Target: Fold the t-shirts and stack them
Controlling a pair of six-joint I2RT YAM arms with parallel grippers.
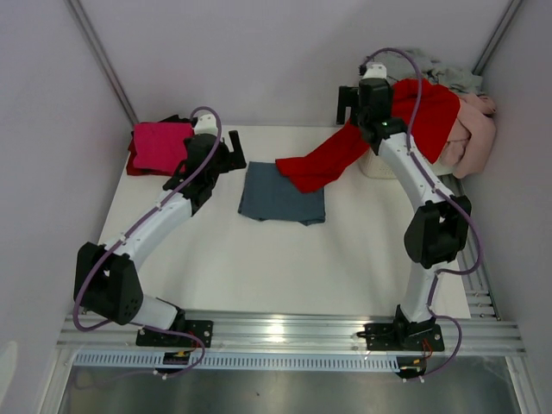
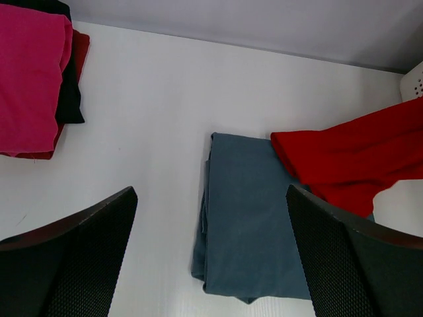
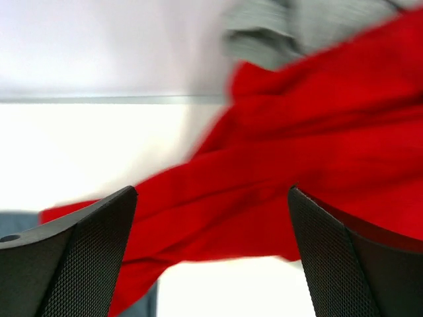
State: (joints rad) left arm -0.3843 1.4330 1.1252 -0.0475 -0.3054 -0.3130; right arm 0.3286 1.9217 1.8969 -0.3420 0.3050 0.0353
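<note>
A folded slate blue-grey tee [image 1: 282, 195] lies mid-table; it also shows in the left wrist view [image 2: 254, 211]. A magenta tee [image 1: 160, 142] tops a folded stack with a black tee [image 2: 69, 99] and a red one [image 2: 80, 49] at the far left. A loose red tee [image 1: 345, 155] hangs from the basket onto the table, its end overlapping the blue tee's far right corner [image 2: 350, 158]. My left gripper [image 1: 231, 155] is open and empty, hovering left of the blue tee [image 2: 210, 198]. My right gripper [image 1: 347, 103] is open above the red tee [image 3: 317, 152], not holding it.
A white slatted basket [image 1: 378, 166] stands at the far right, with a grey tee [image 1: 444, 73] and a pale pink tee [image 1: 474, 134] heaped in it. Its corner shows in the left wrist view [image 2: 413, 82]. Walls close the back and sides.
</note>
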